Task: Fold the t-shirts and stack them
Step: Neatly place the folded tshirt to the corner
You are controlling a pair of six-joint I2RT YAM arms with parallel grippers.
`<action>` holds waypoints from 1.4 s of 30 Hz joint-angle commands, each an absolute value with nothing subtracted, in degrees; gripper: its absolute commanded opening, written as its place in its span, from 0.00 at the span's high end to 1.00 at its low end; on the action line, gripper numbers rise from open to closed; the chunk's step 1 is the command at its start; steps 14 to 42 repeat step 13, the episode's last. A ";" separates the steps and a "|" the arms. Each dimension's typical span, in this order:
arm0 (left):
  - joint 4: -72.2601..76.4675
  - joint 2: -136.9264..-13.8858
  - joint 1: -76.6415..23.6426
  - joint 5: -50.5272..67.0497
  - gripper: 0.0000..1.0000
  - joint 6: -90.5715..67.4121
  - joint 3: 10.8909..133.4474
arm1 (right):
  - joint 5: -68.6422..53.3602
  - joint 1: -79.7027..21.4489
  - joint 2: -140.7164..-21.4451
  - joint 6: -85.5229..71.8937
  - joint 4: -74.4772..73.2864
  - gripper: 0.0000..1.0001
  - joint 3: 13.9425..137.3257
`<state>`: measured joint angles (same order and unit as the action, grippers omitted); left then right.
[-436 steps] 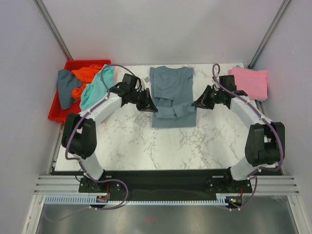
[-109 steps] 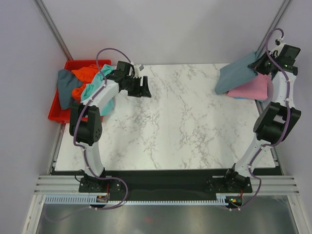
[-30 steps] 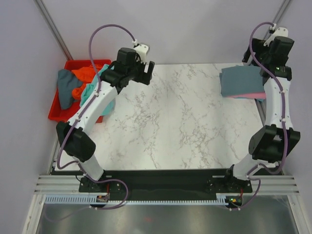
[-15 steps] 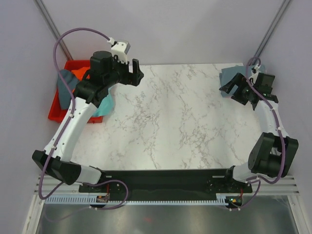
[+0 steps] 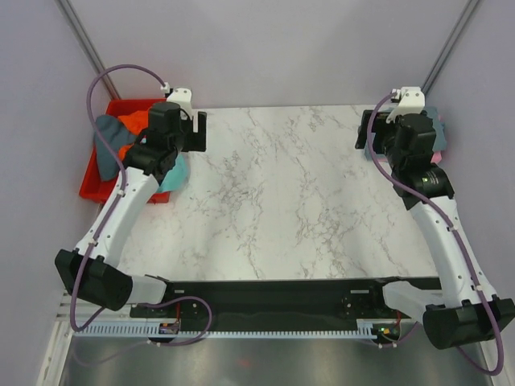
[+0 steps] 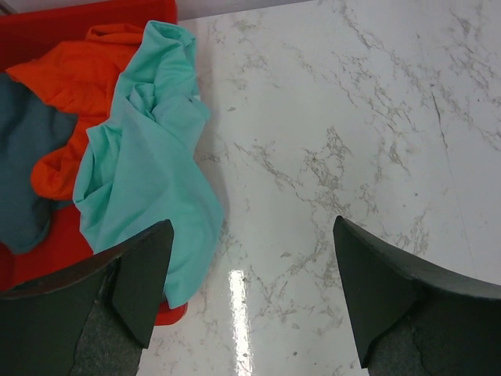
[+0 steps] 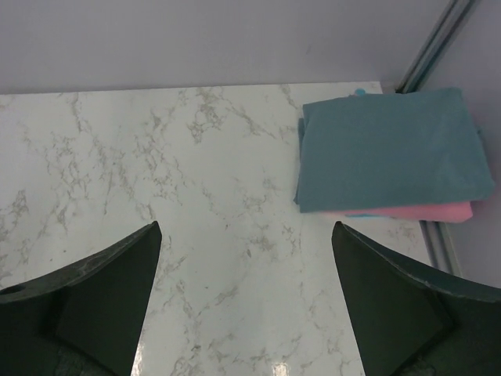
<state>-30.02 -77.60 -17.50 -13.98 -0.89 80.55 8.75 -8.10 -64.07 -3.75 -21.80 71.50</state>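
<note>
The left jaws are standing wide open and gripping nothing, hanging over the far left part of the surface (image 6: 329, 117) beside the red bin (image 6: 78, 19). The teal shirt (image 6: 149, 172) is lying to the left of them, off the midline of the gap and reaching toward the left finger. It is draping crumpled over the bin's right edge, with its lower part spilling onto the surface. Its long axis is running far to near, roughly along that edge. The orange shirt (image 6: 74, 86) and a dark blue-grey shirt (image 6: 23, 157) are lying farther left inside the bin. The right jaws are likewise standing open and empty. The right arm (image 5: 426, 201) is sitting at the far right, near the folded blue-grey shirt (image 7: 391, 149) stacked on the pink shirt (image 7: 407, 211) in that corner. In my judgement the left arm (image 5: 133, 193) is much the nearer to the teal shirt. A short shift leftward and down should bring its jaws across the cloth.
</note>
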 commanded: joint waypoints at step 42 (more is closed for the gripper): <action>-27.60 -69.43 -12.57 -15.73 0.09 0.53 77.26 | 14.77 -9.40 -61.17 -5.45 -22.59 0.02 66.53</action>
